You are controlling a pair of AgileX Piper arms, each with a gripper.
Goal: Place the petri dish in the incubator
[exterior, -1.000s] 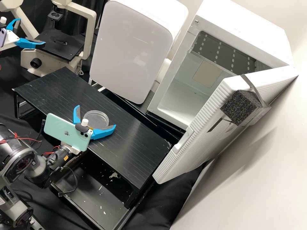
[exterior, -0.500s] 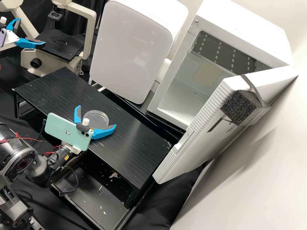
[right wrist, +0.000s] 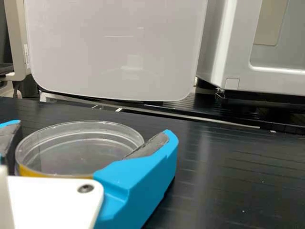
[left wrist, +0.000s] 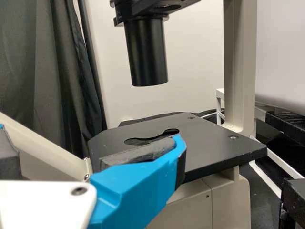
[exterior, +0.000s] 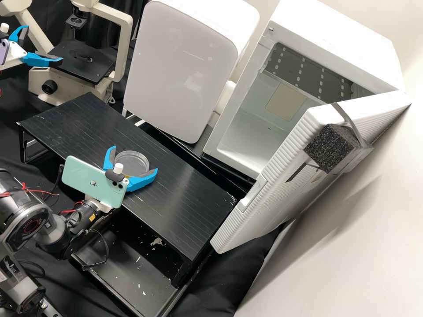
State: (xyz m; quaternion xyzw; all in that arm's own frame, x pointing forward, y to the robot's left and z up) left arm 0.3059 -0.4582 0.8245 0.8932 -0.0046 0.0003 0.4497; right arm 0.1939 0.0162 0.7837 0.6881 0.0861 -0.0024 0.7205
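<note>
- Far left: my left hand [exterior: 43,45] is spread, its two fingers set wide apart, near the black stage [exterior: 86,59] of a microscope [exterior: 125,44].
- Left of centre, near side: a pale green phone [exterior: 90,180] is mounted behind my right hand [exterior: 134,159].
- Same position: my right hand is spread around the petri dish [exterior: 133,163], one finger at each side. I cannot tell whether both pads touch its wall.
- The petri dish lies flat on the black surface [exterior: 66,119].
- Centre, far side: a closed white cabinet [exterior: 180,70] stands beyond the surface.
- Right, far side: the incubator [exterior: 339,39] stands with its door [exterior: 282,185] open. A black foam block [exterior: 330,147] is strapped to the door.
</note>
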